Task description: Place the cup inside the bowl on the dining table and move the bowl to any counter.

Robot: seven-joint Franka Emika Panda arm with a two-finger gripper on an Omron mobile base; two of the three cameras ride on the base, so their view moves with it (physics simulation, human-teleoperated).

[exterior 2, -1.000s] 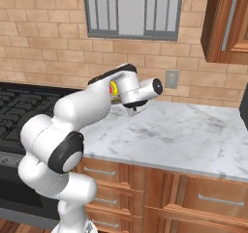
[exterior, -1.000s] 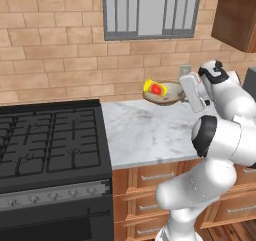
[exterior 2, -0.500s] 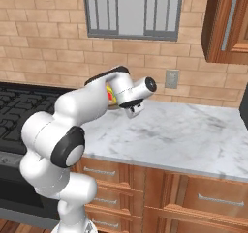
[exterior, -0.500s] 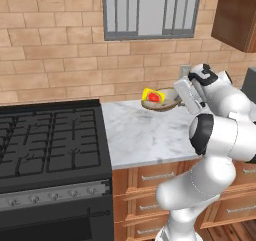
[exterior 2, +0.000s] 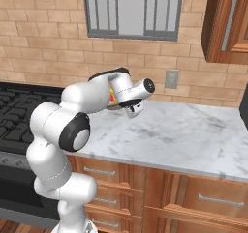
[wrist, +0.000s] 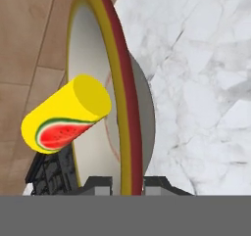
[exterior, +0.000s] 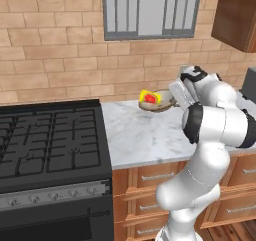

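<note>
**Gripper clamped on bowl rim, cup riding inside, over wall counter**

Gripper point(wrist: 127, 183) pinched nearly closed on the edge of the bowl point(wrist: 122, 73), one dark fingertip point(wrist: 100, 183) on each side of the rim in the hand view. Seen edge-on there: yellow and dark red bands round the rim, pale inside, grey underside.

Small yellow cup point(wrist: 66, 115) with a watermelon-slice mark lying on its side within the bowl, touching the inner face.

From the left base view: bowl point(exterior: 161, 101) held just above the white-grey marble counter point(exterior: 145, 135), close to the tan brick wall point(exterior: 65, 70), cup point(exterior: 149, 97) showing yellow and red at its left part, gripper point(exterior: 176, 96) at the bowl's right edge. Whether the bowl's underside touches the marble: cannot tell.

From the right base view: cup point(exterior 2: 112, 95) mostly hidden behind the white forearm, only a sliver of yellow and red peeking out; counter point(exterior 2: 184, 135) stretching away to the right over brown wooden drawers point(exterior 2: 160, 193).

Black stove point(exterior: 45, 135) just beside the counter's left end. Grey-framed window point(exterior: 150, 10) set in the wall above
</note>
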